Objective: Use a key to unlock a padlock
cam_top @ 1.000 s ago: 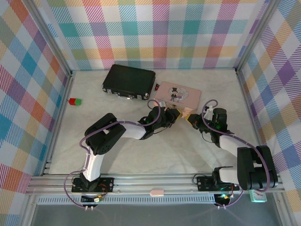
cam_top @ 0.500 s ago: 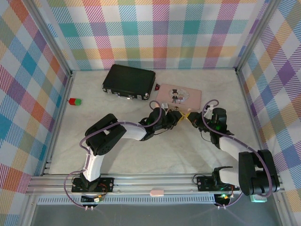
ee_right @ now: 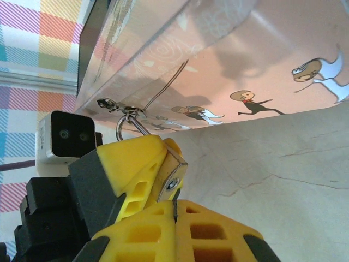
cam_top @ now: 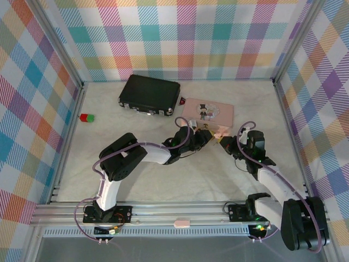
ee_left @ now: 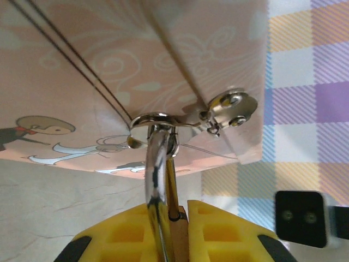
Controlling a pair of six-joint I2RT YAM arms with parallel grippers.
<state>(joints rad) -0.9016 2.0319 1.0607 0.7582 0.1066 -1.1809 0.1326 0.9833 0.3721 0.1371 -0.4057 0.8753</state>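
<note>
Left gripper [ee_left: 174,213]: closed on the padlock [ee_left: 158,174]. The yellow fingers [ee_left: 223,229] clamp the brass body from both sides. The silvery shackle rises from between them and passes through the ring of the clasp [ee_left: 229,106] on the front wall of the pink box [ee_left: 109,65]. In the right wrist view the padlock [ee_right: 173,170] projects from the left gripper's tip with its bottom face turned toward the right gripper [ee_right: 174,210].

Right gripper: jaws pressed together. Its tips sit directly below the padlock's bottom face, touching or almost touching it. What, if anything, is pinched between them cannot be told.

In the top view the left gripper [cam_top: 206,136] and the right gripper [cam_top: 222,141] meet at the near edge of the pink box [cam_top: 210,112], near the middle of the counter [cam_top: 180,180].

Count:
- padlock: one
- pink box: one
- black case [cam_top: 150,94]: one, behind and to the left of the pink box
- small red piece [cam_top: 182,100]: one, between case and box
- red-and-green block [cam_top: 86,117]: one, well apart at the left wall
</note>
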